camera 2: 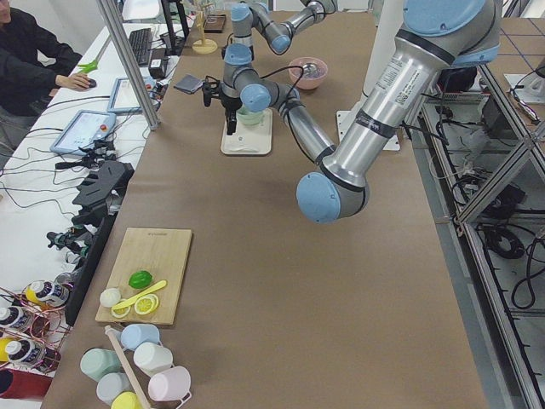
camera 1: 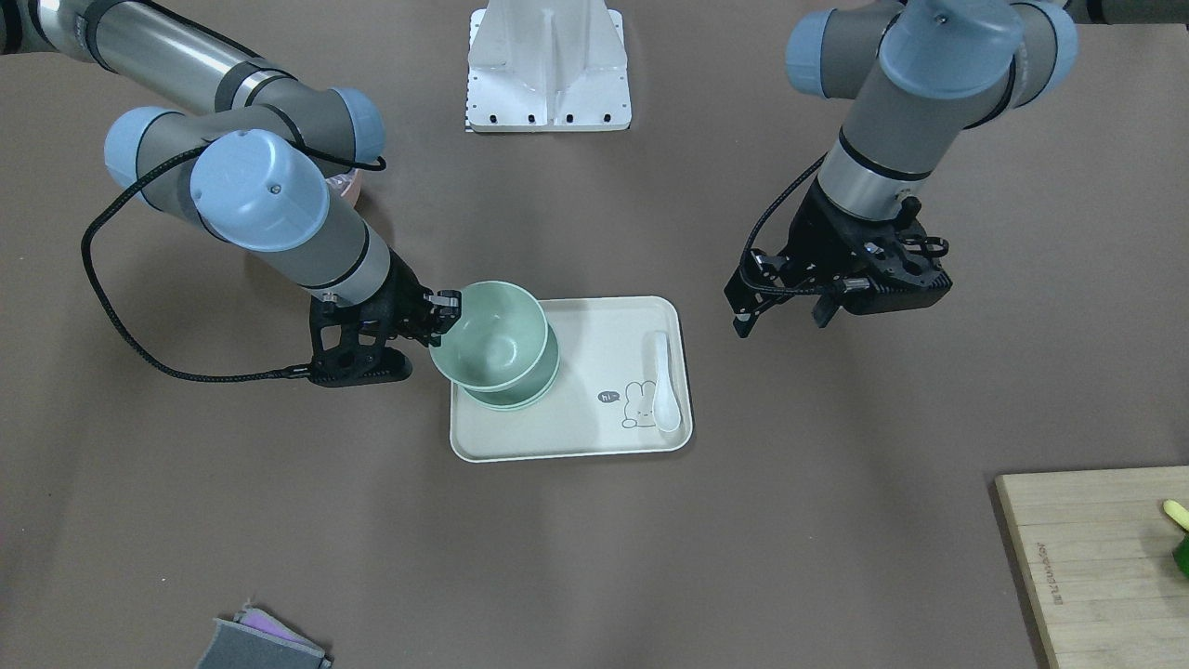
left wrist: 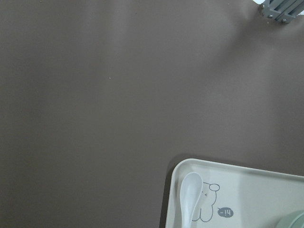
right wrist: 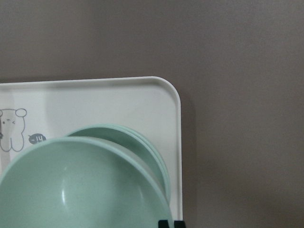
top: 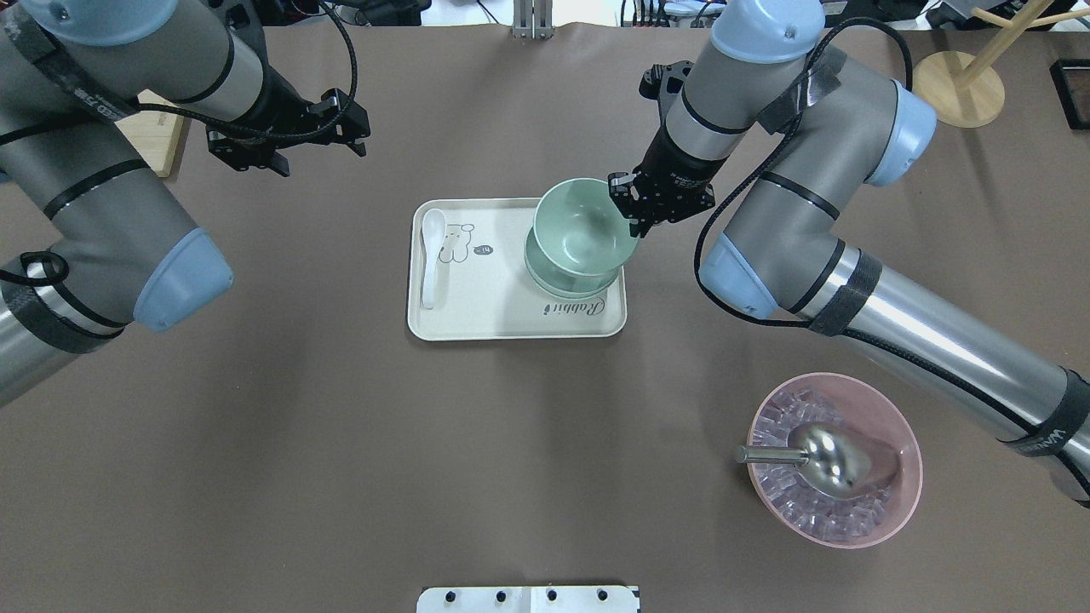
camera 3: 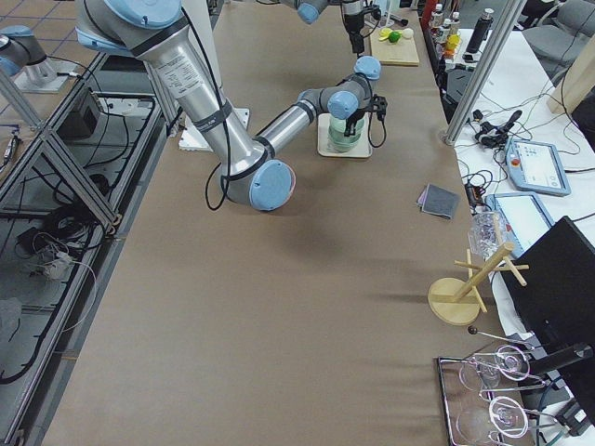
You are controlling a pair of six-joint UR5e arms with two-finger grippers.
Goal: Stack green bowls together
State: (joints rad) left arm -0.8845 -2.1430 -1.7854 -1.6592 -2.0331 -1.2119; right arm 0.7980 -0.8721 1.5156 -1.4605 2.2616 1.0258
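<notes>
My right gripper [top: 632,211] is shut on the rim of a pale green bowl [top: 583,228] and holds it, slightly tilted, just over two more green bowls [top: 558,283] nested on the cream tray [top: 477,317]. In the front view the held bowl [camera 1: 488,336] sits over the stack [camera 1: 546,379], with the right gripper [camera 1: 444,312] at its left edge. The right wrist view shows the held bowl [right wrist: 80,190] above the stacked rims [right wrist: 147,142]. I cannot tell if it touches them. My left gripper [top: 289,153] is open and empty, off the tray's far left corner.
A white spoon [top: 432,255] lies on the tray's left side. A pink bowl [top: 903,477] with ice and a metal scoop stands at the near right. A wooden board [camera 1: 1087,557], a grey cloth [camera 1: 265,643] and the robot's base [camera 1: 548,65] are around the table.
</notes>
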